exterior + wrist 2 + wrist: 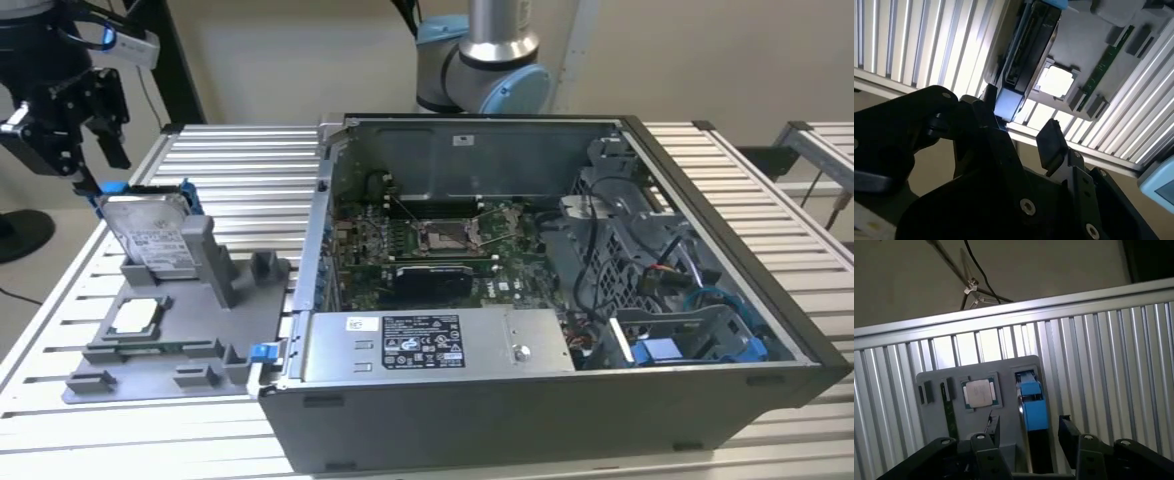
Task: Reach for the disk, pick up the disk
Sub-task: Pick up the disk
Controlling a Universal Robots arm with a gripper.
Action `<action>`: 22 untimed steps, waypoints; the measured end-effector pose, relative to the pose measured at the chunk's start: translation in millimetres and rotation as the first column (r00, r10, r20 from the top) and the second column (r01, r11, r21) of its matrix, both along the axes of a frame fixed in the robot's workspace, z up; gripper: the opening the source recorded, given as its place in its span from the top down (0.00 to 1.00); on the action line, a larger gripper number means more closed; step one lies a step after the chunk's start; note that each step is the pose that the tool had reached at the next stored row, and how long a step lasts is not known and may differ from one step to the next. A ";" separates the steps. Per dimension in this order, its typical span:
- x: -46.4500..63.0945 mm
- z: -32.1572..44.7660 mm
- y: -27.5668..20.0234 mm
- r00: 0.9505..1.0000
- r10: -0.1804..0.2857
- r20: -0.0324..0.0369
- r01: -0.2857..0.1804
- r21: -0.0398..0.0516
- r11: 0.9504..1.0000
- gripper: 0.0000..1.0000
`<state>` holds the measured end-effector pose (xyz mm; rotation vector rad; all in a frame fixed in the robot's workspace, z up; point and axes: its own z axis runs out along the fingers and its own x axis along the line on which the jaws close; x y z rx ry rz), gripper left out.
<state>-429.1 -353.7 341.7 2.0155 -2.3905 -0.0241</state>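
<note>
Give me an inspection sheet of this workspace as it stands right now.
Surface: slatted metal table, carrying a grey fixture.
Job's things: disk standing on edge in the fixture, blue bracket uppermost.
Clutter: CPU chip lying in the fixture; open computer case beside it.
Gripper: gripper open above the disk, fingers either side of it; contact unclear.
Cables: blue and black wiring inside the case.
Surroundings: arm base beyond the case in the exterior view.
</note>
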 end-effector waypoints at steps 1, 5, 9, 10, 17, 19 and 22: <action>0.0 -1.8 0.2 1.000 0.001 0.001 -0.001 0.000 1.000 0.00; 0.0 -9.1 0.6 1.000 0.007 0.002 -0.007 0.000 1.000 0.00; 0.0 -16.3 0.6 1.000 0.010 0.002 -0.010 0.000 1.000 0.00; 0.0 -18.2 0.7 1.000 0.011 0.002 -0.011 0.000 1.000 0.00; 0.0 -30.9 0.7 1.000 0.022 0.002 -0.022 0.000 1.000 0.00; 0.2 -34.5 0.7 1.000 0.024 0.002 -0.024 0.000 1.000 0.00; 0.8 -40.0 0.7 1.000 0.027 0.002 -0.027 0.000 1.000 0.00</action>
